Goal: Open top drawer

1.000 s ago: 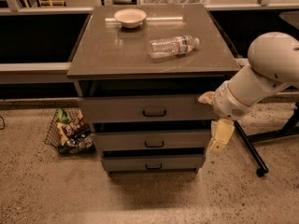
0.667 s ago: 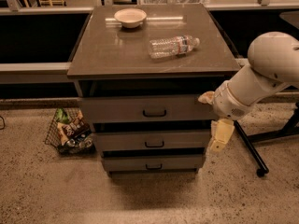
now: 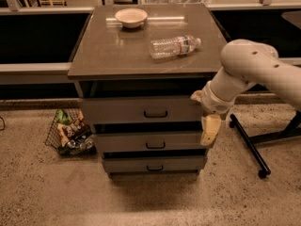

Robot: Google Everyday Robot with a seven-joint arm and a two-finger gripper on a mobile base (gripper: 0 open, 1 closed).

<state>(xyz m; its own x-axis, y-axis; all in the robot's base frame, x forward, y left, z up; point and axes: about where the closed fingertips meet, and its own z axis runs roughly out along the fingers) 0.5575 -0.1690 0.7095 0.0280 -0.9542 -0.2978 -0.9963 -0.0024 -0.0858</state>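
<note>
The top drawer (image 3: 122, 110) is the widest grey-brown front, just under the cabinet's top, and its thin black pull handle (image 3: 155, 114) sits at its centre. The front looks shut. My gripper (image 3: 203, 115) hangs off the white arm (image 3: 249, 69) at the right end of the top drawer's front, to the right of the handle and apart from it. Its cream fingers (image 3: 209, 130) are spread open and hold nothing. One points left at the drawer's corner and the other points down beside the middle drawer (image 3: 122, 141).
A lower, smallest drawer (image 3: 127, 164) sits beneath. On the cabinet top (image 3: 108, 51) lie a plastic water bottle (image 3: 174, 46) and a small bowl (image 3: 131, 17). A wire basket of snacks (image 3: 69, 133) stands on the floor at left. A black wheeled stand leg (image 3: 249, 147) lies at right.
</note>
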